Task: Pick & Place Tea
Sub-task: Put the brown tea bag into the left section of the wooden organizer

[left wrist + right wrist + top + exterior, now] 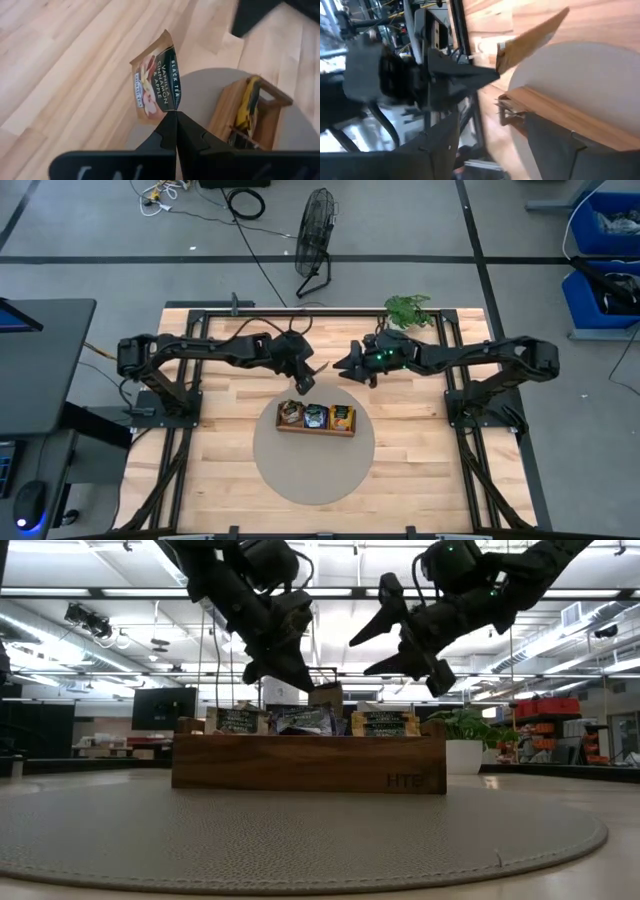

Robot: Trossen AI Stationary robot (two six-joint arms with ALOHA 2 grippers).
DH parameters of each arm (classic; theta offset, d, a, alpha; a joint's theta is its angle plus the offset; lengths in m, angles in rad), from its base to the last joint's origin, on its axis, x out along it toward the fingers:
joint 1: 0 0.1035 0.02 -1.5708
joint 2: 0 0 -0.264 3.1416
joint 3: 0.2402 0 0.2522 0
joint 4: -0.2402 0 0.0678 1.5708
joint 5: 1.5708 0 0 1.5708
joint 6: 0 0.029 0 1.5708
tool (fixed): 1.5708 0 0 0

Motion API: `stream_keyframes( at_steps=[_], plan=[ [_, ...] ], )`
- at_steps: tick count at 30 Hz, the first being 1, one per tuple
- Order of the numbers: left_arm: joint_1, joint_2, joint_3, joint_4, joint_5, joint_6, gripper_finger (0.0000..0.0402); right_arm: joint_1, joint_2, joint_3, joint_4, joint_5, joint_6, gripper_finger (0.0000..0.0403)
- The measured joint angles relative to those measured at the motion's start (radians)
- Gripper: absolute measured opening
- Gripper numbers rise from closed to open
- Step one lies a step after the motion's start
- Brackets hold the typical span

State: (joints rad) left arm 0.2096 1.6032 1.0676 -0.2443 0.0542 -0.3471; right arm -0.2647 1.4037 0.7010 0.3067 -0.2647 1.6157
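Observation:
A brown tea packet (155,80) with a black band hangs in the air beyond the far side of the wooden tray (316,429), with my left gripper (176,116) shut on it. In the low view the packet (325,695) shows just behind the tray (300,765). The tray stands on a round grey mat (314,465), with more tea packets (316,417) upright in its compartments. My right gripper (358,657) stands open in the air to the right of the packet, pointing at it; nothing is between its fingers. My left gripper pinches the packet's lower edge at a corner (169,108) between its two fingertips. The fingers slant down from the table's left. The packet sticks out beyond the fingertips, tilted and lifted clear of the tray and table.
A small green plant (408,310) stands at the table's far edge behind my right arm. A fan (316,235) stands on the floor beyond the table. Bare wood lies to the left and right of the mat.

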Motion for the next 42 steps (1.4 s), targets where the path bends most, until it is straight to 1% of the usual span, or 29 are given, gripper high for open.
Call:
stream_keyframes(
  at_steps=[5,9,11,18,20,22,24,28,30,34,37,42],
  plan=[
    [-0.039,0.000,0.000,0.000,-0.041,0.070,0.0000,-0.034,0.016,0.000,0.014,-0.089,0.072,0.0231],
    [-0.078,0.000,0.000,0.007,-0.116,0.151,0.0000,-0.064,0.016,0.000,-0.007,-0.150,0.069,0.0231],
    [-0.095,0.000,0.000,0.018,-0.125,0.171,0.0000,-0.078,0.015,0.000,-0.013,-0.176,0.052,0.0231],
    [-0.147,-0.008,0.000,0.064,-0.185,0.214,0.0000,-0.081,0.014,0.000,-0.059,-0.175,0.033,0.0231],
    [-0.154,-0.011,0.001,0.072,-0.187,0.226,0.0000,-0.081,0.014,0.000,-0.076,-0.173,0.020,0.0231],
    [-0.151,-0.026,0.000,0.033,-0.159,0.213,0.0000,-0.085,0.014,0.000,-0.077,-0.173,-0.002,0.0231],
    [-0.141,-0.046,0.002,0.015,-0.113,0.169,0.0000,-0.094,0.014,0.000,-0.073,-0.173,-0.033,0.0231],
    [-0.138,-0.120,0.002,-0.035,-0.069,0.131,0.0000,-0.116,0.004,-0.001,-0.073,-0.161,-0.119,0.0231],
    [-0.139,-0.163,0.002,-0.042,0.019,0.131,0.0000,-0.127,-0.002,0.001,-0.062,-0.155,-0.170,0.0231],
    [-0.150,-0.248,0.002,-0.061,0.136,0.128,0.0000,-0.152,-0.017,0.000,-0.072,-0.154,-0.207,0.0231],
    [-0.163,-0.301,0.002,-0.134,0.205,0.160,0.0000,-0.165,-0.029,-0.001,-0.073,-0.154,-0.233,0.0231],
    [-0.179,-0.363,-0.003,-0.280,0.264,0.193,0.0000,-0.174,-0.037,0.000,-0.078,-0.159,-0.266,0.0231]
  ],
)
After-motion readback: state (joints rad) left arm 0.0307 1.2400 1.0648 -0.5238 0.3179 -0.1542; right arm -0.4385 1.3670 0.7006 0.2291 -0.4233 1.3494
